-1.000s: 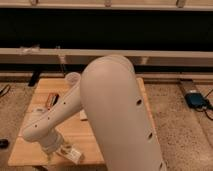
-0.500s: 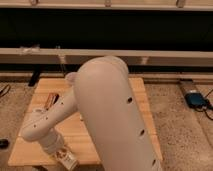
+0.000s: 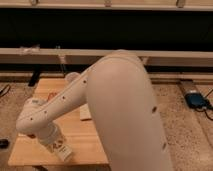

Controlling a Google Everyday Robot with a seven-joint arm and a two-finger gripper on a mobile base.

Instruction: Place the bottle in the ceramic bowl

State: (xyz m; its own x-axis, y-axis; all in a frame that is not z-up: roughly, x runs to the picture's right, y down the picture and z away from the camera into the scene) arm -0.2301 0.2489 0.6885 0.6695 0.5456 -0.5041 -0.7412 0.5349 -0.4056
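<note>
At front-left edge of desk (image 3: 85, 142), claw (image 3: 61, 149) hangs low under bent white arm (image 3: 115, 100). What it grips, if anything, cannot tell. Pale block (image 3: 85, 113) lies on desk behind claw, slightly right. Blue object (image 3: 196, 100) on floor, far right of claw.

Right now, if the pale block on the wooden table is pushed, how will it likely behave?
The pale block lies flat with straight edges, so it would probably slide, not roll or tip. It looks rigid, though its weight cannot be judged. The gripper sits low over the table's near edge.
</note>
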